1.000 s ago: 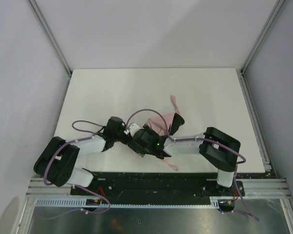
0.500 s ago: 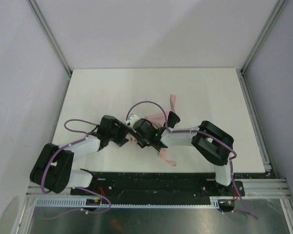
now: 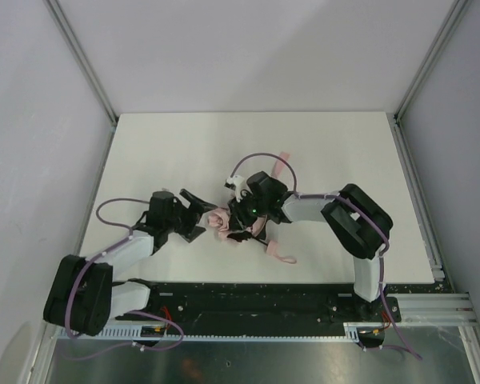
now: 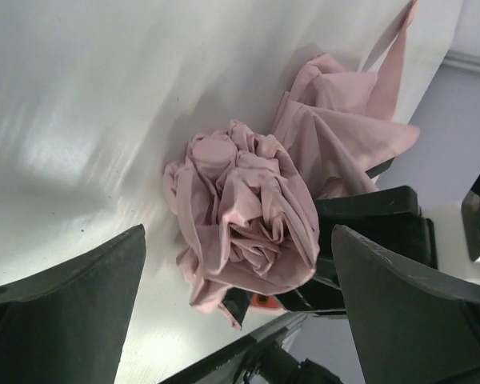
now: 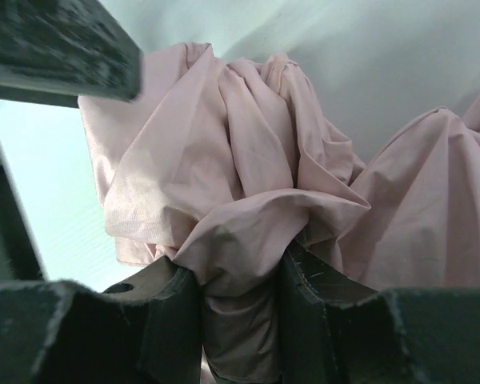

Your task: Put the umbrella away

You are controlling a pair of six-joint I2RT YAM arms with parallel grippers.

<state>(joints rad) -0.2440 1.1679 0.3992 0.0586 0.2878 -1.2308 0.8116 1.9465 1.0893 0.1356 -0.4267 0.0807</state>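
— Between the two fingers of your right gripper, what do you see?

— Pink cloth. The jaws are partly closed, and they pinch a fold of the umbrella tight between them. The cloth puffs out above the pinch in soft folds.

— And your left gripper?

— Its jaws stand wide apart and hold nothing. You can see one dark finger at each side of its wrist view. The scrunched-up end of the umbrella sits in front of the gap, near the fingers. It does not seem to touch either one.

— Where does the umbrella lie?

— On the white table, about in the middle, a bit nearer to the arms. It is a crumpled pink bunch, not rolled up neat. From above, your two grippers point at each other with the bunch between them. The left one is on the left, and the right one covers much of the cloth.

— Does anything stick out?

— Yes. A pink strap pokes out past the right gripper toward the far side. Another thin pink tail lies flat on the table toward the near edge.
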